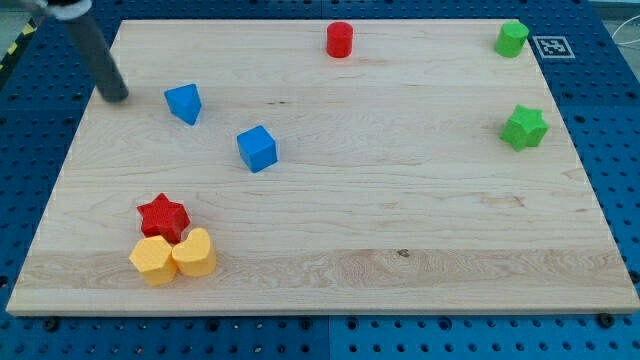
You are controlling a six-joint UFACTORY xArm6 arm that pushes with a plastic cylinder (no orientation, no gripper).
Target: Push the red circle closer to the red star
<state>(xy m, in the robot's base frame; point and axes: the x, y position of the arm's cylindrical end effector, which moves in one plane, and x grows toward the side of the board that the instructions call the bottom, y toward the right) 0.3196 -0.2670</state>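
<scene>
Right now, from the one camera view, I see my tip [117, 96] resting on the pale wooden board [400, 200] near its upper left edge, the straight dark rod [95, 55] leaning up toward the view's top left corner. I have no fingers on this rig, so nothing is clenched or grasped; the tip touches no block. Just to the view's right of the tip sits a blue wedge-like block [184, 103], and further right and lower a blue cube [257, 148]. The small red cylinder, the red circle [340, 39], stands upright near the board's top edge, about midway across, well apart from my tip. The red star [163, 216] lies far from it, near the lower left, touching a yellow hexagonal block [153, 260] below it and just beside a yellow heart-shaped block [195, 252]; those two yellow blocks press together. A green block of unclear shape [512, 38] sits at the top right corner, a green star [524, 127] below it. No containers show. Off the board's top right corner lies a black-and-white square marker [552, 46]; I can read no writing on it. The board rests on a blue perforated table [620, 150].
</scene>
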